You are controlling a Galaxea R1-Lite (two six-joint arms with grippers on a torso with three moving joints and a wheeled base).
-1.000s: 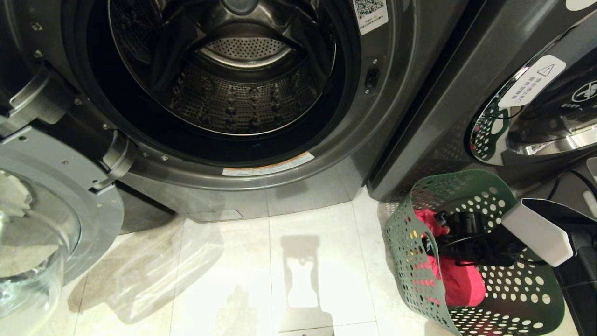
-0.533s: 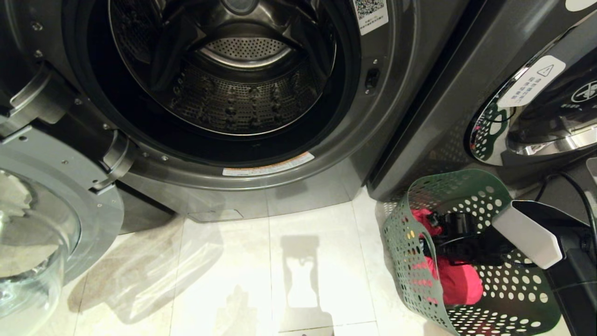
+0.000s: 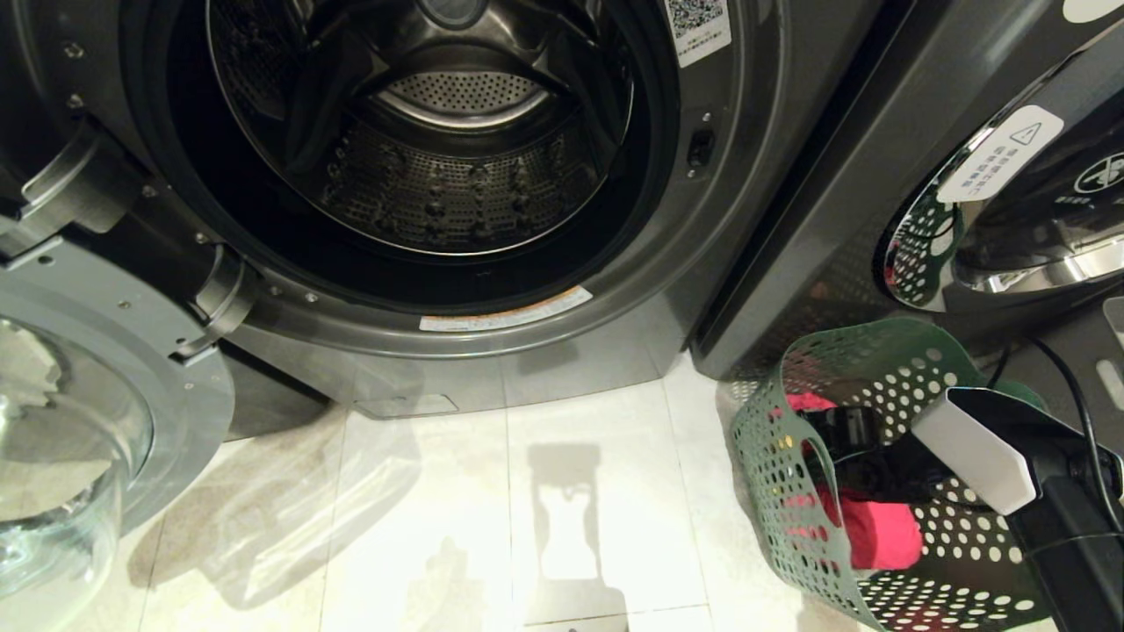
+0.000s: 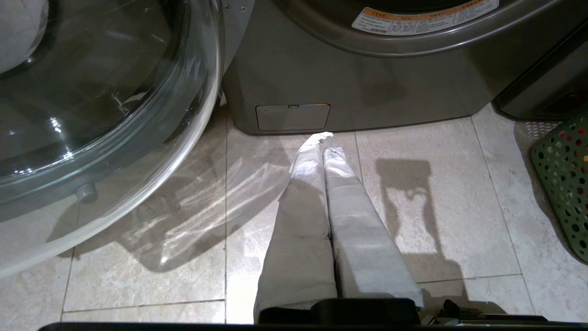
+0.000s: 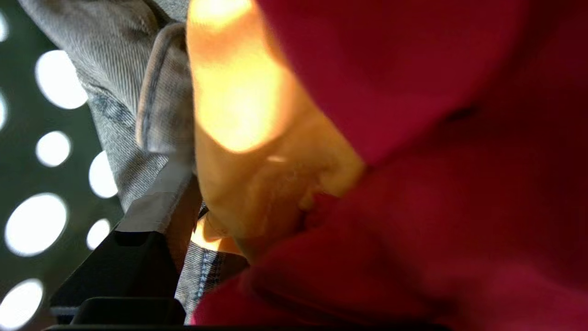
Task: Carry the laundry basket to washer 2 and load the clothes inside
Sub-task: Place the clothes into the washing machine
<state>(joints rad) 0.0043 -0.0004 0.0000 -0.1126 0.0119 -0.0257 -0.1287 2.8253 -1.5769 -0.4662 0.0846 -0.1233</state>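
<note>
Right hand (image 3: pixel 856 456), spread wide, sits among soft crumpled clothes (image 3: pixel 878 535) in the perforated basket (image 3: pixel 773 474).

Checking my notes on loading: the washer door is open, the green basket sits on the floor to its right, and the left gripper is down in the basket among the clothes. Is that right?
One slip: it is the right gripper that is down in the basket among the clothes, as the head view shows. The left gripper hangs shut over the floor. The washer door is open, and the basket does sit to its right.

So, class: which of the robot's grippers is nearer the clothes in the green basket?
Right. The right gripper is inside the basket among the clothes; the left gripper hangs over floor tiles.
</note>
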